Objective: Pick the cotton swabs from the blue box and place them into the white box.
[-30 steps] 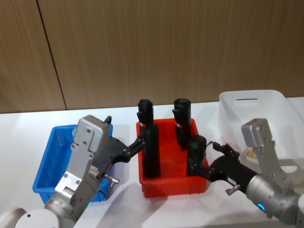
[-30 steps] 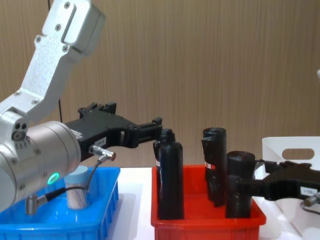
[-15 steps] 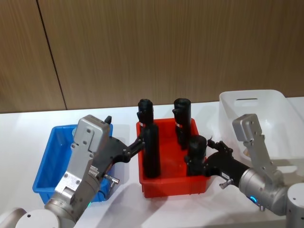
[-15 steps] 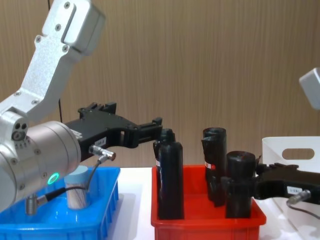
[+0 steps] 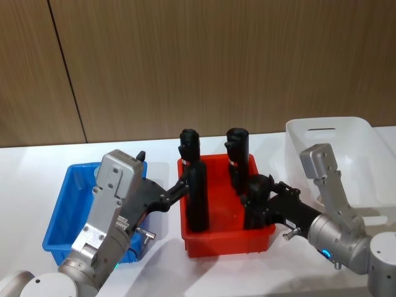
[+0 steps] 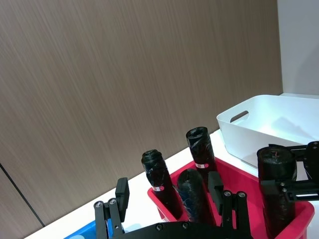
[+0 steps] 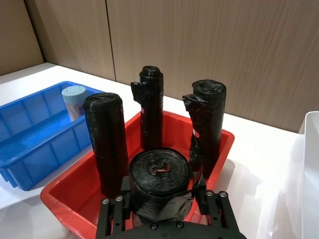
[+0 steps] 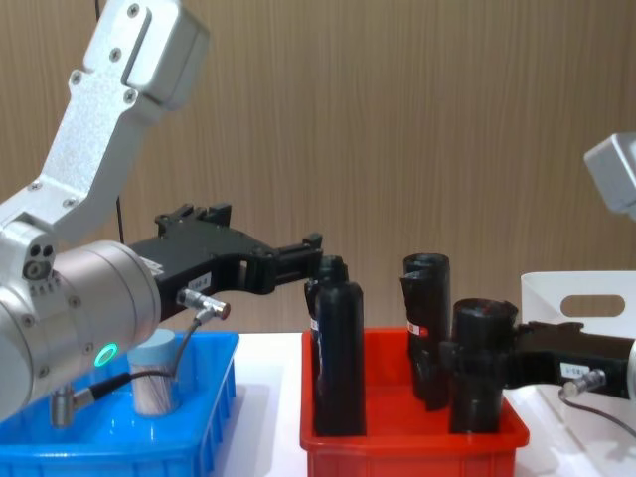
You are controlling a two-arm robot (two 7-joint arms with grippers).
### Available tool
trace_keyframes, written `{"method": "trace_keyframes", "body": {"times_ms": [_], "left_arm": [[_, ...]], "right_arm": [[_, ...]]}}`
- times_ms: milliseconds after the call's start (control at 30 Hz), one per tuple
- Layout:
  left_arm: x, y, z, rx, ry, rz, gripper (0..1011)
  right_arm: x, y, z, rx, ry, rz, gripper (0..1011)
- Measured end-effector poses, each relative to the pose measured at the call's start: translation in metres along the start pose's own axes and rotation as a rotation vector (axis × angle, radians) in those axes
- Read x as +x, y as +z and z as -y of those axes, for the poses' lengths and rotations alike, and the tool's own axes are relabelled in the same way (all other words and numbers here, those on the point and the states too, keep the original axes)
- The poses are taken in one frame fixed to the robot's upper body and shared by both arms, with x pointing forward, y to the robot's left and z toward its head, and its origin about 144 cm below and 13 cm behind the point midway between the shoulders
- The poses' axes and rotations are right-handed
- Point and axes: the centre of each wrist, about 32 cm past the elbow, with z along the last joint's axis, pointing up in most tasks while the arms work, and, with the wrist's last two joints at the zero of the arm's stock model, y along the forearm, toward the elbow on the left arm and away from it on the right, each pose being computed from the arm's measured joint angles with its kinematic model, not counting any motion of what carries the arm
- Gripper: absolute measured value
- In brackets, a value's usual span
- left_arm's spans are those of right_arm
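Note:
One jar of cotton swabs (image 8: 156, 376) with a pale lid stands in the blue box (image 8: 204, 437), also seen as the jar (image 7: 75, 99) in the blue box (image 7: 30, 129). My left gripper (image 5: 177, 190) hovers open over that box's right rim (image 5: 62, 210), its tips by a black roll; it holds nothing. My right gripper (image 7: 162, 186) sits in the red bin, fingers (image 7: 199, 183) pressed to both sides of the front-right black roll (image 8: 480, 363), which leans slightly. The white box (image 5: 334, 139) stands at the far right.
The red bin (image 5: 223, 242) stands between the blue and white boxes and holds several tall black rolls (image 5: 197, 198). A wood-panelled wall runs behind the white table. Bare tabletop lies in front of the bins.
My right arm has swung left and reached farther along the front-right black roll, which now tilts a little. The left arm and the swab jar have not moved.

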Motion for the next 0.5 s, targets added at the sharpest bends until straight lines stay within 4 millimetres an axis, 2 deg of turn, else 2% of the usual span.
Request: {"method": "trace_keyframes", "body": {"times_ms": [133, 167, 233, 500], "left_arm": [[0.0, 0.0, 0.0, 0.0, 0.0, 0.0, 1004], [0.0, 0.0, 0.0, 0.0, 0.0, 0.0, 1004], [0.0, 0.0, 0.0, 0.0, 0.0, 0.0, 1004], [0.0, 0.0, 0.0, 0.0, 0.0, 0.0, 1004]], "right_arm": [[0.0009, 0.0006, -0.0001, 0.002, 0.003, -0.002, 649], [0.0009, 0.0006, -0.0001, 0.002, 0.003, -0.002, 649], [0.0014, 0.0013, 0.0003, 0.006, 0.004, -0.005, 554], [0.0006, 0.0066, 0.0034, 0.029, 0.009, -0.008, 505]]}}
